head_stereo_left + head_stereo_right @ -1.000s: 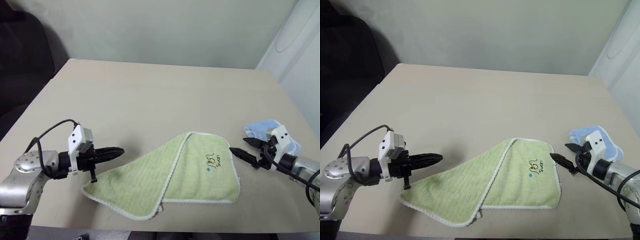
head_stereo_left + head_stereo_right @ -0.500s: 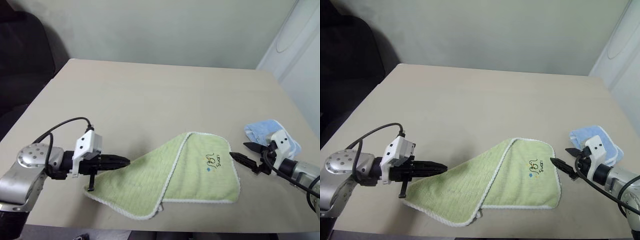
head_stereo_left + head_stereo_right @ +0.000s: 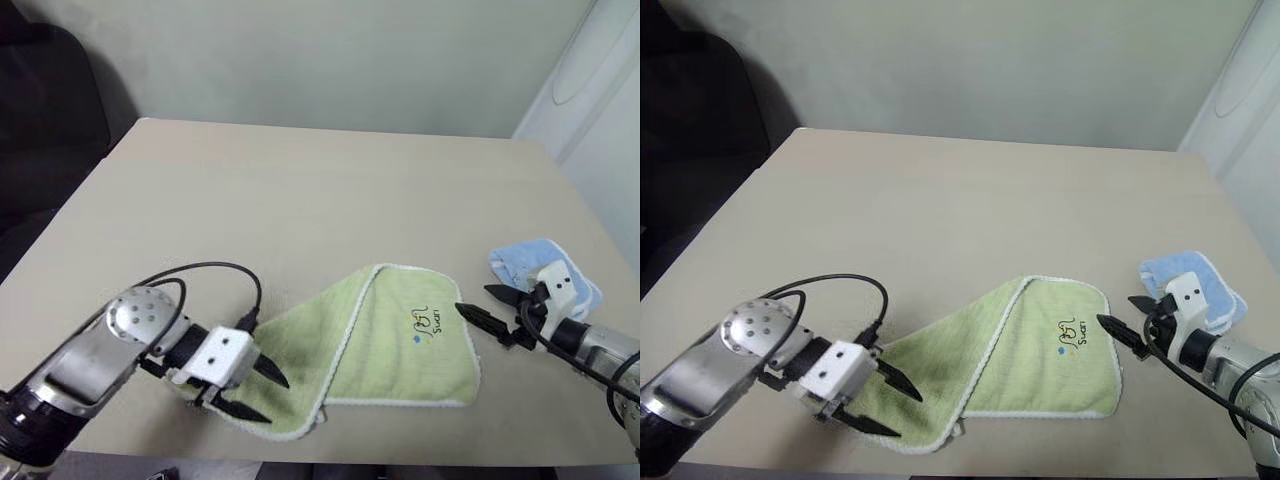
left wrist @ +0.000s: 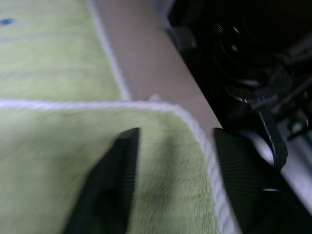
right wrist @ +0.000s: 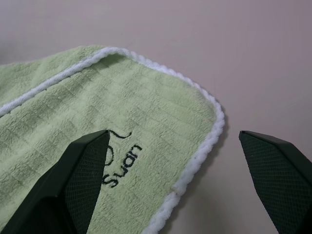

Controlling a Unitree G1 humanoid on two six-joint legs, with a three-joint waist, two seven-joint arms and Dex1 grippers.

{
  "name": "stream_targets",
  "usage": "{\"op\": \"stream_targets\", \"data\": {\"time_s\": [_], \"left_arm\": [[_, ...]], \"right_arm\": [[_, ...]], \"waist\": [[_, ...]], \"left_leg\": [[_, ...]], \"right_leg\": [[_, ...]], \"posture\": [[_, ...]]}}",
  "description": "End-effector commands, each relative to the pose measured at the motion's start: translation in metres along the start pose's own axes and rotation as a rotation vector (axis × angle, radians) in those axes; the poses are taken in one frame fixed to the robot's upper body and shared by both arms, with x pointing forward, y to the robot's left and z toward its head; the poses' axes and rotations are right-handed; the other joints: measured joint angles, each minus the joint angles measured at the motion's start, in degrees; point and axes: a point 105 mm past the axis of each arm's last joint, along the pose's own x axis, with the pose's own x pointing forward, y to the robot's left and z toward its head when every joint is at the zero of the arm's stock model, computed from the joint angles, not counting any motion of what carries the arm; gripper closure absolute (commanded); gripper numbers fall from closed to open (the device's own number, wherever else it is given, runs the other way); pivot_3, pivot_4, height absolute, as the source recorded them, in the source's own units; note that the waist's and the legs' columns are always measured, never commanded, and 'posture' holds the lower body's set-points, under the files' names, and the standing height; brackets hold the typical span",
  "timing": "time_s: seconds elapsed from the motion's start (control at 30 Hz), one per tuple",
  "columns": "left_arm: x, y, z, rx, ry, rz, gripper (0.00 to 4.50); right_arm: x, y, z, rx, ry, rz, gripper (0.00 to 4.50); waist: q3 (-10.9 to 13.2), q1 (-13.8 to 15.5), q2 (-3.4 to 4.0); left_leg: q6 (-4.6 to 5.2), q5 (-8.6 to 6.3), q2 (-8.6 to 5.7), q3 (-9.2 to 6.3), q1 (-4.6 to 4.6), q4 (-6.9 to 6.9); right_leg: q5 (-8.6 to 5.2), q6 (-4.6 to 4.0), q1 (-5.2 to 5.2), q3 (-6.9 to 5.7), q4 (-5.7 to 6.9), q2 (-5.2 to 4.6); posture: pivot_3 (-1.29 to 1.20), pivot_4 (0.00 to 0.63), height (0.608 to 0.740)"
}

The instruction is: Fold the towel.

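Looking down over my arms, I see the towel (image 3: pixel 370 345) lying folded on the table (image 3: pixel 300 190) near its front edge. My left gripper (image 3: pixel 256 394) hovers half open over the towel's near left corner; my right gripper (image 3: pixel 482 306) stands wide open at its right edge, beside the blue cloth (image 3: pixel 530 262).

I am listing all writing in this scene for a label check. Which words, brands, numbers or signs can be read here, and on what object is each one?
"Swan": black embroidered letters on the green towel, near the corner at the right pincer; in the right wrist view the whole word shows.
Above the word, a small embroidered figure with a blue dot on the same towel: a picture, not text.
No other writing can be read on the blue cloth or the table.
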Motion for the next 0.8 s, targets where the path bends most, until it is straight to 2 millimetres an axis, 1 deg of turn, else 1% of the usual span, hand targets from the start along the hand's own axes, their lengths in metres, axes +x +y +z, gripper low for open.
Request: {"op": "stream_targets", "data": {"time_s": [0.03,0.2,0.4,0.6,0.8], "left_arm": [[0.007,-0.005,0.003,0.079,0.004,-0.076,1.21],[0.020,-0.005,-0.002,0.106,0.002,-0.086,1.21],[0.032,-0.015,-0.002,0.091,-0.012,-0.125,1.21],[0.034,-0.023,-0.008,0.095,0.024,-0.160,1.21],[0.039,-0.022,-0.017,0.103,0.073,-0.141,1.21]], "right_arm": [[-0.008,0.001,0.011,-0.032,-0.033,-0.028,0.00],[-0.016,0.004,0.011,-0.028,-0.025,-0.047,0.00],[-0.028,0.010,0.007,-0.019,0.007,-0.061,0.00],[-0.034,0.012,0.007,-0.009,0.020,-0.071,0.00],[-0.036,0.017,0.002,0.009,0.027,-0.075,0.00]], "waist": [[0.0,0.0,0.01],[-0.1,0.0,0.09],[-0.1,0.0,0.15],[-0.1,0.0,0.15],[-0.2,0.0,0.24]], "left_leg": [[0.00,0.00,0.00,0.00,0.00,0.00],[0.00,0.00,0.00,0.00,-0.04,0.00],[0.01,-0.01,0.00,0.00,-0.09,0.00],[0.01,-0.03,0.01,0.01,-0.16,0.00],[0.01,-0.05,0.01,0.01,-0.16,-0.01]], "right_leg": [[-0.01,0.01,0.00,0.00,0.00,0.00],[0.00,0.00,-0.02,0.00,0.00,-0.01],[-0.13,0.21,-0.06,0.00,0.00,0.00],[-0.22,0.36,-0.14,0.01,-0.01,-0.01],[-0.22,0.36,-0.15,0.01,-0.01,-0.01]], "posture": [[0.00,0.150,0.740],[0.00,0.150,0.740],[0.00,0.150,0.740],[0.00,0.150,0.740],[0.00,0.150,0.740]]}}
